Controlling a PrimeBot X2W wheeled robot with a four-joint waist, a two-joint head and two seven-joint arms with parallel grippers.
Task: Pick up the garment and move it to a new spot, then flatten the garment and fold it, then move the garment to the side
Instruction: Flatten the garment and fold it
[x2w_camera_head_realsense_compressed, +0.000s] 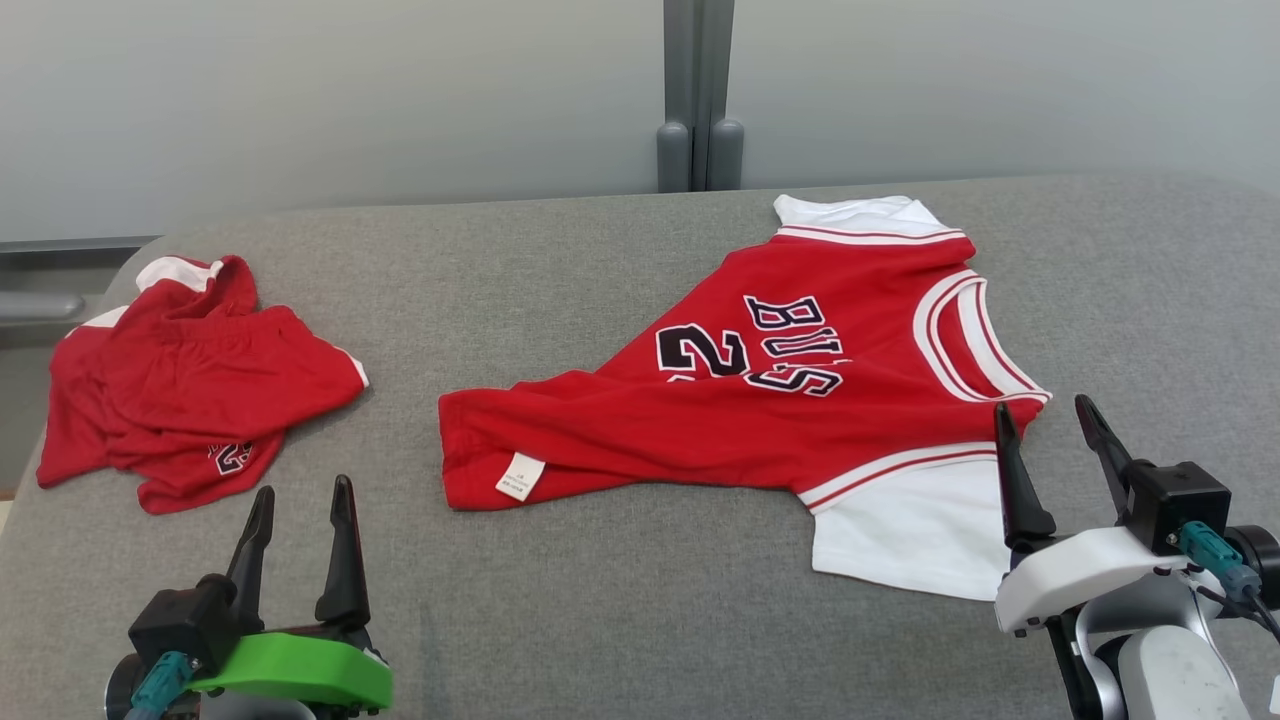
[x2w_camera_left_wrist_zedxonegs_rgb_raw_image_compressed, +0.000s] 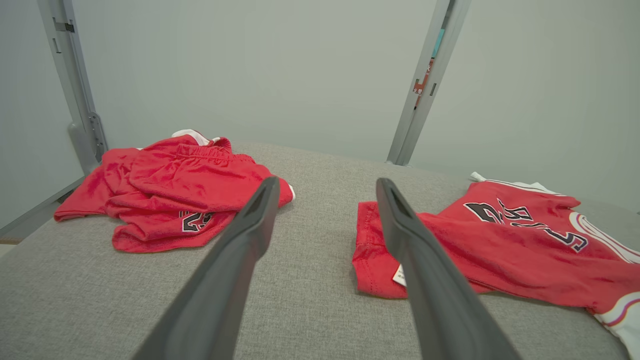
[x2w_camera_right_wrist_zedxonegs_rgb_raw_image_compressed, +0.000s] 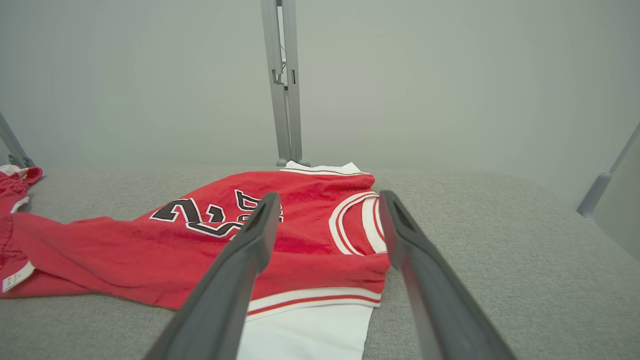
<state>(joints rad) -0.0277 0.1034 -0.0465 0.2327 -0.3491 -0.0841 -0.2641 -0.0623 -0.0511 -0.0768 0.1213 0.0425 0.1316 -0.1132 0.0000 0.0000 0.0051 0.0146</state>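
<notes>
Your left gripper (x2w_camera_head_realsense_compressed: 303, 487) has a green mount (x2w_camera_head_realsense_compressed: 300, 672), your right gripper (x2w_camera_head_realsense_compressed: 1042, 405) a white mount (x2w_camera_head_realsense_compressed: 1085, 575); both carry long dark fingers (x2w_camera_head_realsense_compressed: 345, 560) and teal plugs (x2w_camera_head_realsense_compressed: 1212, 556).

head: high, forward-down over table (x2w_camera_head_realsense_compressed: 600, 620) | wrists: low, close, facing wall (x2w_camera_left_wrist_zedxonegs_rgb_raw_image_compressed: 300, 75) | shared: jersey (x2w_camera_head_realsense_compressed: 700, 430)
</notes>
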